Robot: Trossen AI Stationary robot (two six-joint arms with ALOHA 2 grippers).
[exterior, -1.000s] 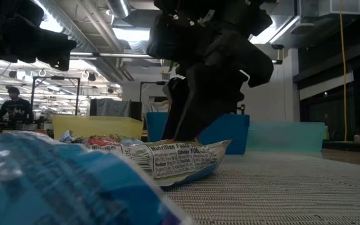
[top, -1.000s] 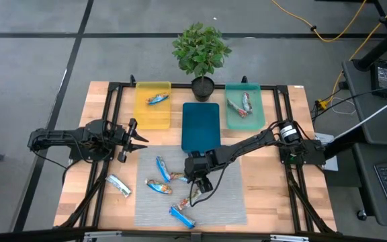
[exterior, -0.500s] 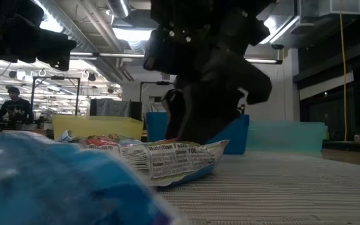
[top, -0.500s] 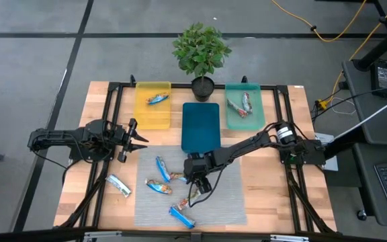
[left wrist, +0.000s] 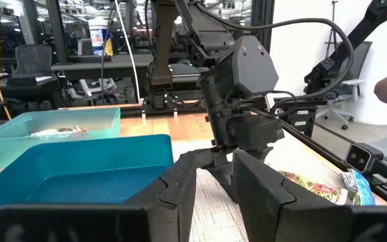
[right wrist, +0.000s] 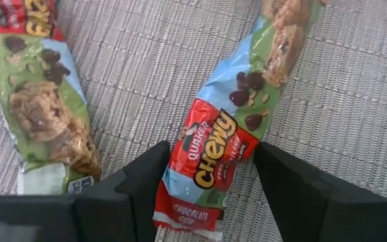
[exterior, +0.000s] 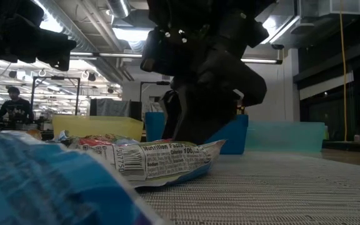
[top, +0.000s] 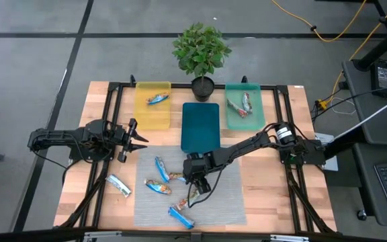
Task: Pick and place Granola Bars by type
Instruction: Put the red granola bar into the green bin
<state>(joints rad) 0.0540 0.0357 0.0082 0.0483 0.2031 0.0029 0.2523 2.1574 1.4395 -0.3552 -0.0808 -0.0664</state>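
My right gripper is down on the grey mat, closing on a red-and-green granola bar. A second such bar lies beside it. More bars lie on the mat and table: three blue ones and a silvery one. The yellow tray holds one bar, the teal tray two. My left gripper waits open at the table's left, level above the wood. My right gripper has the bar's two long edges, near its red end, between its two fingers. The fingers come slanting down from the table's right and lie across the bar. The bar lies flat on the mat.
An empty blue tray stands at the far middle, just beyond the mat. A potted plant stands behind it at the far edge. Black frame rails run along the table's sides. Bare mat lies to the right of my right gripper.
My right gripper has sunk a little onto the mat around the bar. In the low view the wrapper lying in front of it has shifted slightly and now shows its barcode.
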